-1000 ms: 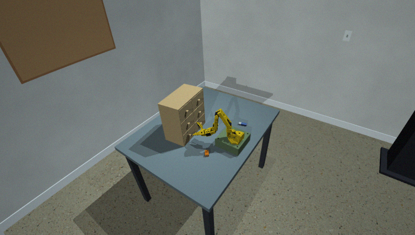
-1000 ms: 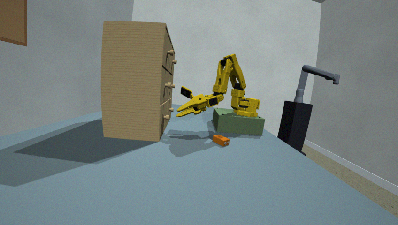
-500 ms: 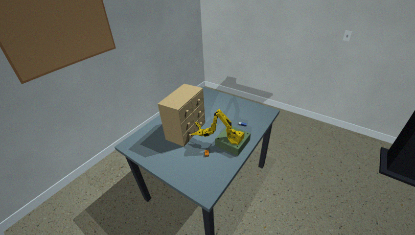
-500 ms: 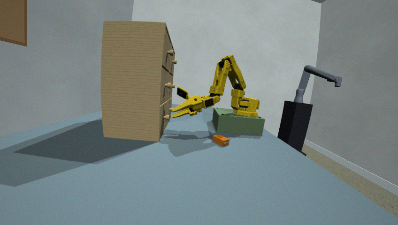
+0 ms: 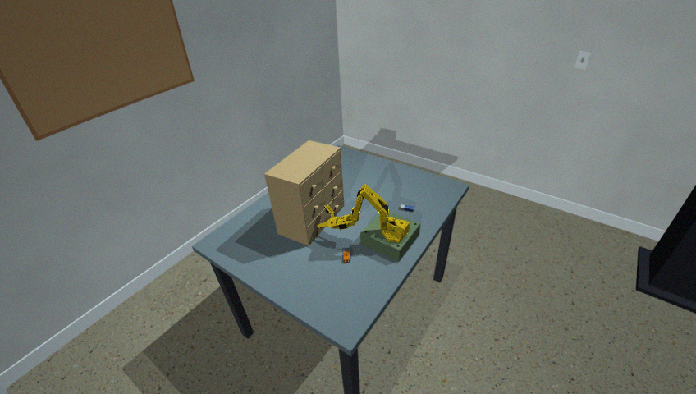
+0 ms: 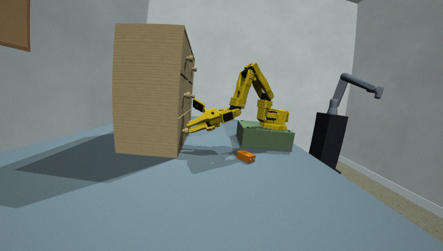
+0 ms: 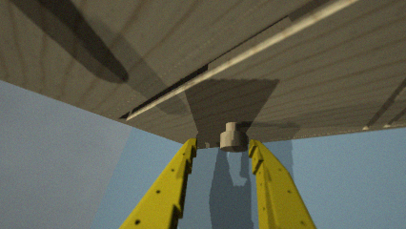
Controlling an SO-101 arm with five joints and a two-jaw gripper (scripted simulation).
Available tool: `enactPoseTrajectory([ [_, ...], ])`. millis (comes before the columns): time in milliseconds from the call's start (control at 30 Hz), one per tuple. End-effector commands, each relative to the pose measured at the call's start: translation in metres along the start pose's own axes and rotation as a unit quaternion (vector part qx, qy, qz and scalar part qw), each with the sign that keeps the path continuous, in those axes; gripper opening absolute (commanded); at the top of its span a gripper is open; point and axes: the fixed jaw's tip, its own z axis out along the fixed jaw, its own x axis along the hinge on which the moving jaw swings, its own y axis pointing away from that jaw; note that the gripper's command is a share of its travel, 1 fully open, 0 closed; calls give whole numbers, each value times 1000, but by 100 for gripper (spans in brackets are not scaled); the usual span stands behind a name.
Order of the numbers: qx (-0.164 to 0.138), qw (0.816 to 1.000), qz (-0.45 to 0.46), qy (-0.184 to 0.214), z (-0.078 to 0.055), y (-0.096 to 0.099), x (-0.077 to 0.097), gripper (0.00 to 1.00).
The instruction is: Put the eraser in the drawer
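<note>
Yellow, hard-edged fingers of my gripper [image 5: 319, 226] [image 6: 188, 128] [image 7: 223, 142] stand partly open, gripping nothing, at a round, stepped knob [image 6: 185, 130] [image 7: 233, 139] on the wood-grained chest [image 5: 289, 209] [image 6: 146, 93] [image 7: 334, 62], while the blue-and-white eraser [image 5: 406, 208] lies on the smooth table [image 5: 302, 278] [image 6: 198, 211], near the green base block [image 5: 381, 246] [image 6: 264, 139]

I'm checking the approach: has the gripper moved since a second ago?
Yes. In the exterior view, the gripper has moved toward the chest.
</note>
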Motion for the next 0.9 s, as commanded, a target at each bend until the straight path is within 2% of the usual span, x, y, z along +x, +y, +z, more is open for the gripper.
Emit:
enactPoseTrajectory([
  [0,10,1000,7,5,1,-6,2,21],
  [100,12,1000,8,4,7,-8,2,21],
  [867,14,1000,8,2,7,-11,3,21],
])
